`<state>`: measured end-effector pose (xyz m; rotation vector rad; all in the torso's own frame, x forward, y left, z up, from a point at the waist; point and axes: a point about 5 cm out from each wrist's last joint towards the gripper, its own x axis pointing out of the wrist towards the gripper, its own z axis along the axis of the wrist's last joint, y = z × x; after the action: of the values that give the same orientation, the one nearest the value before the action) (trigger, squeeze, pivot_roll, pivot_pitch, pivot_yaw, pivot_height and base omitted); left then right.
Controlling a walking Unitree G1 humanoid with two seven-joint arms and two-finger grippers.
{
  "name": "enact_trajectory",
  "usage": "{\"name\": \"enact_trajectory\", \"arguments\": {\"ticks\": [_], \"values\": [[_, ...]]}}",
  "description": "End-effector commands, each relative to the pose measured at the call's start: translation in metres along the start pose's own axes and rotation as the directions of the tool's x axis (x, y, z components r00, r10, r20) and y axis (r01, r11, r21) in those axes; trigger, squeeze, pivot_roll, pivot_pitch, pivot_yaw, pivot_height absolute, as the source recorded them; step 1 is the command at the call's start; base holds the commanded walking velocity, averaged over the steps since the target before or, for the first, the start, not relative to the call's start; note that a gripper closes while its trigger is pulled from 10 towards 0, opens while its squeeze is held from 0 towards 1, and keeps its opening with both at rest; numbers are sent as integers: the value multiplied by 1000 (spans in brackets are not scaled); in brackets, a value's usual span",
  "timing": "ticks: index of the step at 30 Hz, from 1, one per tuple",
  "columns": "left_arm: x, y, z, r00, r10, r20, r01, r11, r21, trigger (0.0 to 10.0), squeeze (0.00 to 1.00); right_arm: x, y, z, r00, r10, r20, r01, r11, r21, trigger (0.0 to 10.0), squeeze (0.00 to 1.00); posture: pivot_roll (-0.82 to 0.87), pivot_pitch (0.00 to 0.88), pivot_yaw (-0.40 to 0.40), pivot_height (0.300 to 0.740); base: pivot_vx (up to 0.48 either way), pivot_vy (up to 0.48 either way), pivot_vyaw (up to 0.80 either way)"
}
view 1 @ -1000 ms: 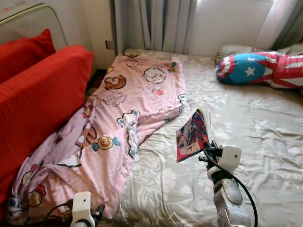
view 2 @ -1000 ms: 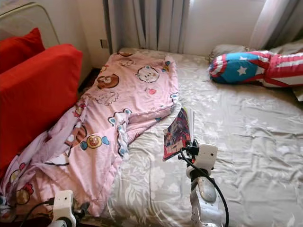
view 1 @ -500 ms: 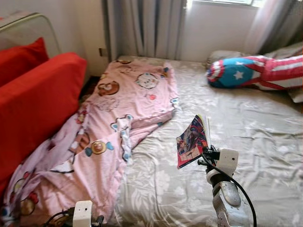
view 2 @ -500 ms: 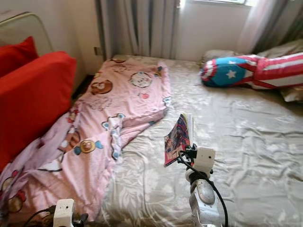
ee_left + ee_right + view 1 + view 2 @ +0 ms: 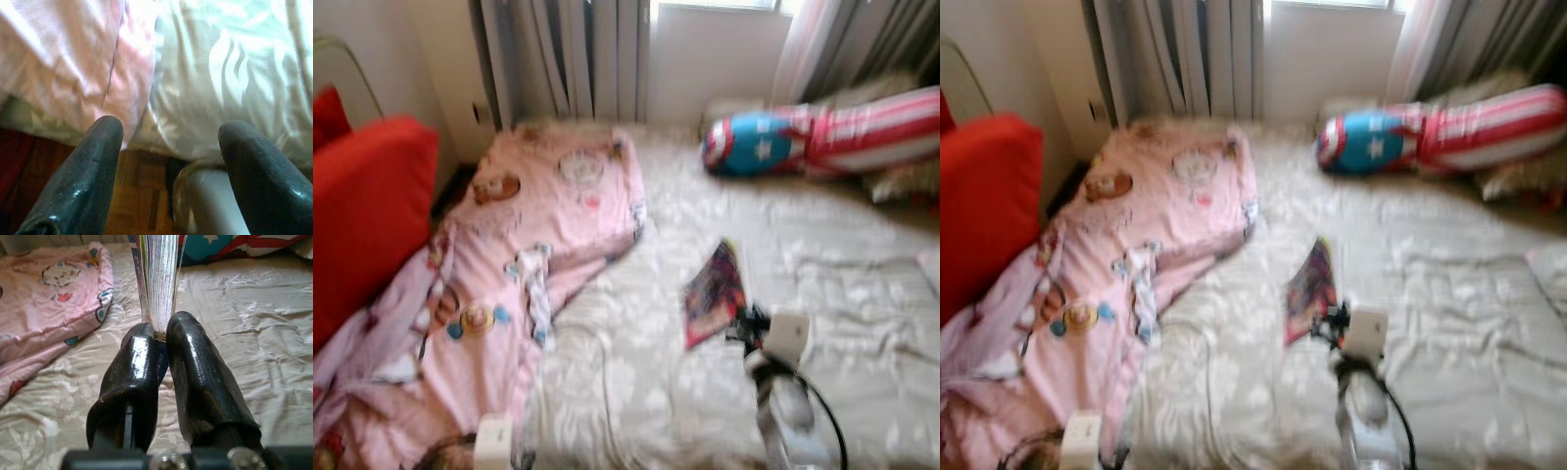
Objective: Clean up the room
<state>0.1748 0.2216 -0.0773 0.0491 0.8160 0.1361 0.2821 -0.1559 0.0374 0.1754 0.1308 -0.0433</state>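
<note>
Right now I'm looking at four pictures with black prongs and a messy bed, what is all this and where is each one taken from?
This is a walking humanoid robot tidying a bedroom. The two wide, blurred pictures come from the twin cameras in its head, looking down at a bed. On it lie a pink blanket and a star cushion; a red sofa stands to its left. The other two pictures come from cameras on its wrists, looking along each gripper's two black fingers. The right gripper is shut on the edge of a magazine, holding it up over the bed. The left gripper hangs low and open at the bed's edge, holding nothing, with wooden floor below.
</note>
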Motion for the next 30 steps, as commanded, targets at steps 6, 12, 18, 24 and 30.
{"name": "enact_trajectory", "arguments": {"ticks": [6, 12, 18, 24, 30], "values": [[2, -5, 4, 1000, -5, 6, 5, 1000, -5, 10000, 0, 7, 4, 11, 998, 20, 53, -20, 1000, -5, 10000, 0, 3, 0, -78, 740, 0, -333, 0], [3, -3, 9, 1000, 4, 20, -4, 1000, -9, 10000, 0, 6, 2, 11, 998, 10, 56, -10, 1000, 4, 10000, 0, 8, 0, -82, 740, 0, -333, 0], [3, -2, 10, 1000, 13, 23, -12, 1000, -18, 10000, 0, 7, 3, 12, 998, 10, 59, -11, 1000, 5, 10000, 0, 8, 0, -77, 740, 0, -333, 0], [4, -5, 11, 1000, 7, 25, -7, 1000, -15, 10000, 0, 8, 3, 11, 998, 11, 56, -11, 1000, 3, 10000, 0, 9, 0, -74, 740, 0, -334, 0], [4, -6, 11, 1000, 4, 28, -3, 1000, -11, 10000, 0, 7, 3, 10, 999, 21, 49, -21, 1000, -6, 10000, 0, 15, 0, -71, 740, 0, -334, 0]]}}
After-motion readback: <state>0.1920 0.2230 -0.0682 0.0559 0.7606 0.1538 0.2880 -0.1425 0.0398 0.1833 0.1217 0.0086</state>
